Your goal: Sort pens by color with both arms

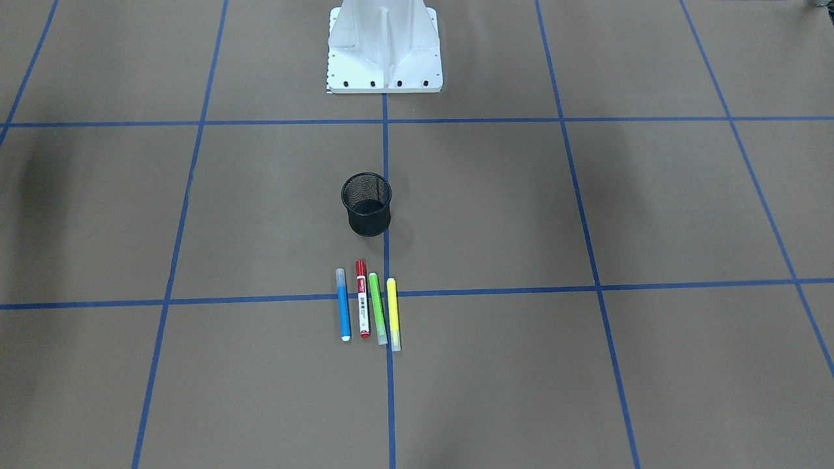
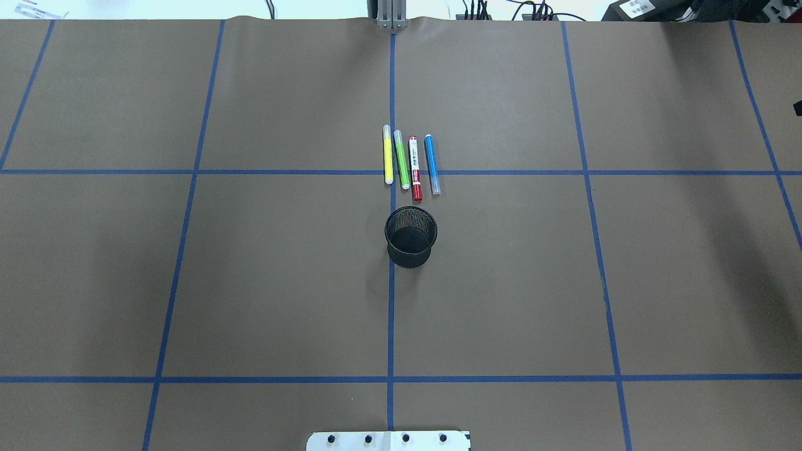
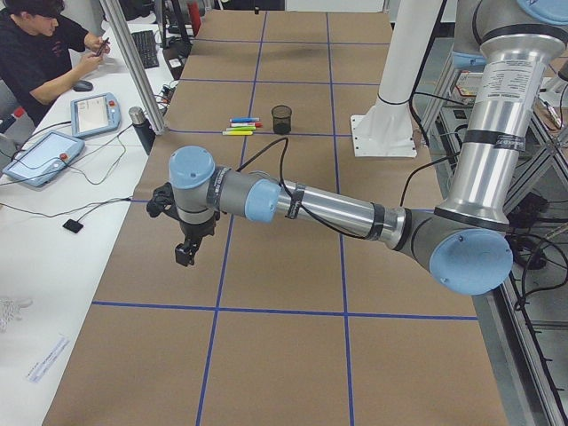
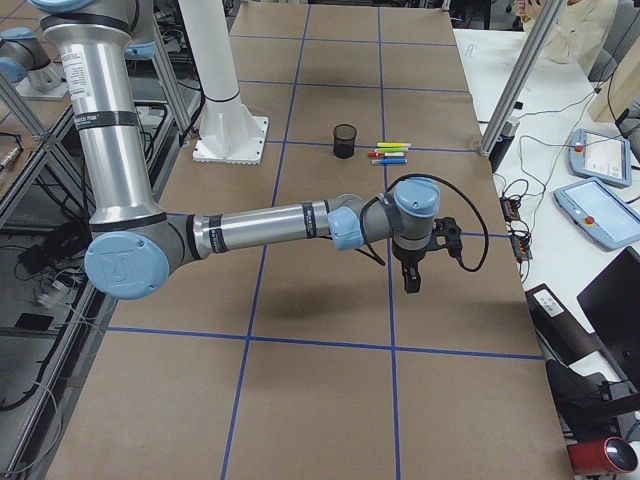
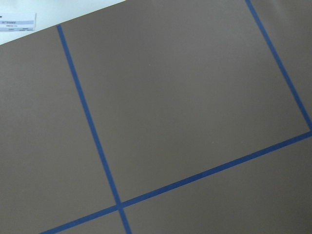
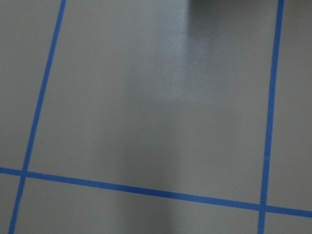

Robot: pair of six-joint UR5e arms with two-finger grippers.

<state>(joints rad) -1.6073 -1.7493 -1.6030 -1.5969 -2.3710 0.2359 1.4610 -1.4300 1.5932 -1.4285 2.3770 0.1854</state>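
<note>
Black round mesh cup [image 1: 367, 205] stands near four slim parallel pens [image 1: 362, 306].

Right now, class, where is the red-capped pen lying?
In the overhead view, the red-capped pen lies between the green pen and the blue pen, just beyond the black mesh cup, away from the robot.

My table [image 2: 282, 282] is surfaced in brown paper, gridded with blue tape [image 2: 390, 313]. A white desk [image 3: 53, 266] borders its far edge.
</note>
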